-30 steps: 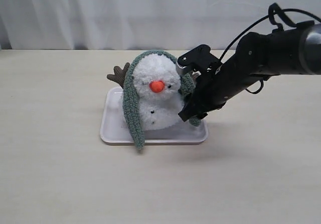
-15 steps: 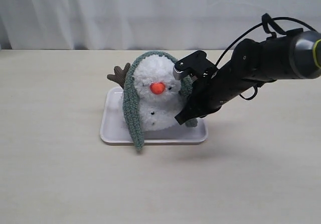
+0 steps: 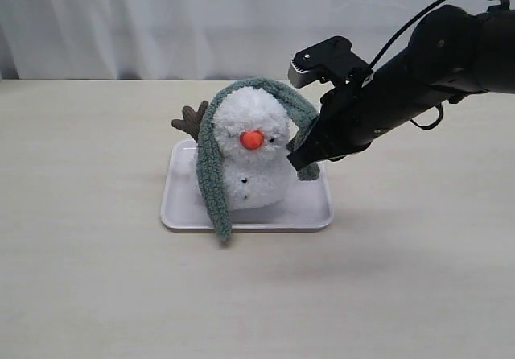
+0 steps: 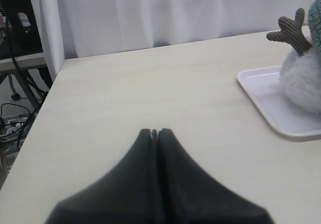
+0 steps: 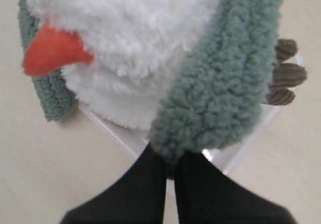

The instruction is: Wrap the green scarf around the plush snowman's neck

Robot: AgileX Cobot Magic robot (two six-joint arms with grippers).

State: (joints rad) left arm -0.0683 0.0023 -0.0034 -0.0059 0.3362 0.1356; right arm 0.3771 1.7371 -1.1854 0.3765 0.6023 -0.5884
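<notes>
One scarf (image 5: 220, 83) end — seemingly in jaws.

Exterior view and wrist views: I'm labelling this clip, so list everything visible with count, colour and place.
plush snowman: one, white with orange nose and brown twig arms, on the tray.
green scarf: one, grey-green, draped over the snowman's head, one end hanging over the tray's edge.
tray: one, white, mid-table.
table: one, pale beige.
curtain: one, white, behind the table.
left hand: one, black, shut and empty, over the table apart from the tray.
right hand: one, black, shut on the green scarf's other end beside the snowman.
</notes>
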